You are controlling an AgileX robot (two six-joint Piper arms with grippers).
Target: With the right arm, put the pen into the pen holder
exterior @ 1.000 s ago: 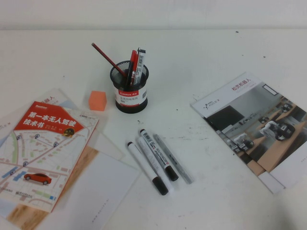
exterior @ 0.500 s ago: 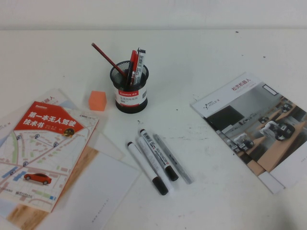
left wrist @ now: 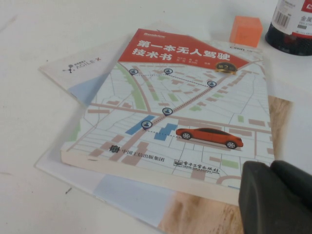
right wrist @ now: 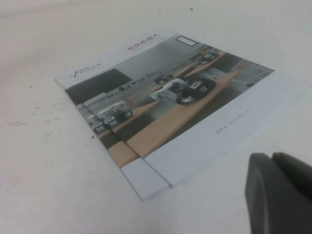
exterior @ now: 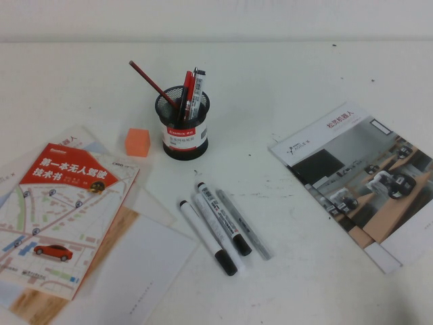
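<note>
The pen holder (exterior: 183, 128), a black mesh cup with a white label, stands upright at the middle back of the table. The pen (exterior: 187, 90), with its red cap, stands inside the holder beside a labelled white pen and a thin red pencil (exterior: 151, 82). Neither arm shows in the high view. In the left wrist view my left gripper (left wrist: 271, 166) is shut and empty over the map book (left wrist: 180, 107), and the holder's base (left wrist: 292, 29) shows at the edge. In the right wrist view my right gripper (right wrist: 271, 158) is shut and empty near the brochure (right wrist: 170, 102).
Three markers (exterior: 223, 227) lie side by side on the table in front of the holder. An orange cube (exterior: 137, 142) sits left of the holder. The map book (exterior: 64, 210) and papers lie at the left, and the brochure (exterior: 365, 176) at the right.
</note>
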